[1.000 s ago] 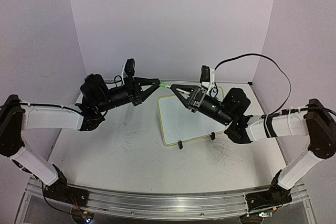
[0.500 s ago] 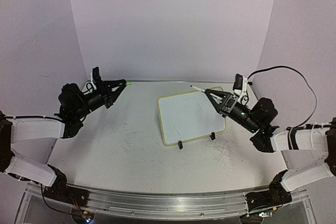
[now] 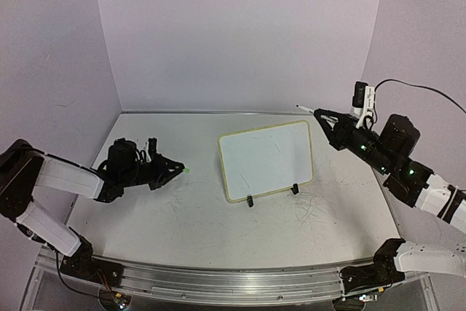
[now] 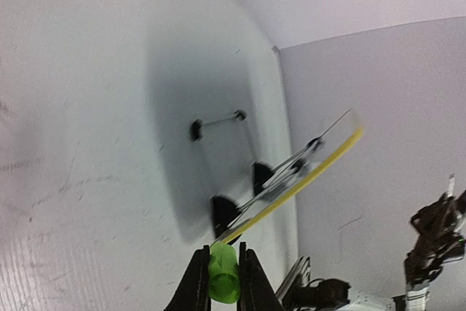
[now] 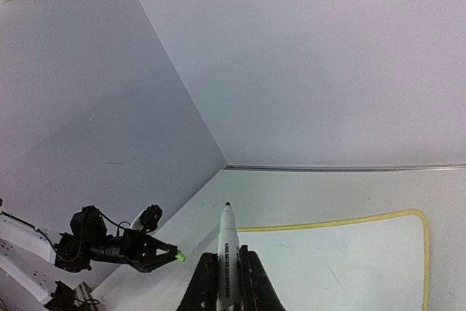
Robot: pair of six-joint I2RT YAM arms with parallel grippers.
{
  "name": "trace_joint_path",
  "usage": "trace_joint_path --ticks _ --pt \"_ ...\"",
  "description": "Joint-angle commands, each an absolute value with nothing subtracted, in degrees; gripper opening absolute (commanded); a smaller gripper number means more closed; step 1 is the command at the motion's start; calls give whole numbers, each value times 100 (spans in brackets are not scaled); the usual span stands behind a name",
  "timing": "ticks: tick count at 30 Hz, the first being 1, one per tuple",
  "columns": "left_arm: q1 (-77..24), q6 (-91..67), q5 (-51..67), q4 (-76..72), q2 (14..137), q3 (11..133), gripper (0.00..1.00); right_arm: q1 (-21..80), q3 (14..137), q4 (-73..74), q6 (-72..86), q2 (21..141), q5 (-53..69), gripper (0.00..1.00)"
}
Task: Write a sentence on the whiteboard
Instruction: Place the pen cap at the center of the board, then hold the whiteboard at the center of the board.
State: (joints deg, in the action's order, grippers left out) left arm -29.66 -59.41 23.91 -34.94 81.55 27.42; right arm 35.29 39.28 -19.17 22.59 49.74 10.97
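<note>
Rail of bare aluminium runs along the near edge, with both arm bases bolted to it. Beyond it the white table carries grey scuffs, thickest just in front of the board.

The left gripper lies low over the table at about 9 o'clock from the board, well apart from it and pointing toward 3 o'clock. Its fingers are pinched onto a small green cap. The left wrist view shows the cap clamped between the two fingertips, with only its end sticking out.

The whiteboard stands just right of the table's middle. It leans back on its black wire stand, and its pale yellow-green rim shows all round. Its face carries only a few faint short strokes, and no words can be read.

The right gripper hangs in the air at about 2 o'clock from the board, beyond its far right corner. It is closed round a white marker with its dark tip bare. The marker points toward 10 o'clock and is clear of the board. A black cable loops from that wrist.

Behind everything rises a plain lilac wall.
</note>
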Motion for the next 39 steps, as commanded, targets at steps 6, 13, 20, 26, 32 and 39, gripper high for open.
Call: trace_joint_path --ticks 6,13,20,26,32,39 --pt "-3937 -5128 1379 -2068 9047 3315 0 3518 4481 -854 1262 5252 917 0" --pt "-4026 -4577 739 -694 9456 3975 1 3516 4356 -1021 1326 5220 1165 0" --pt "-4031 -4420 481 -449 9340 4063 22 3517 4245 -1107 1397 5234 1294 0" --pt "-4015 -4296 169 -234 9098 4074 42 3516 4236 -1131 1398 5234 1337 0" --pt "-4017 -4035 -618 260 8289 4060 64 3521 4262 -798 1312 5205 1070 0" --pt "-4018 -3574 -340 127 7673 4192 97 3520 4133 -372 1244 5087 605 0"
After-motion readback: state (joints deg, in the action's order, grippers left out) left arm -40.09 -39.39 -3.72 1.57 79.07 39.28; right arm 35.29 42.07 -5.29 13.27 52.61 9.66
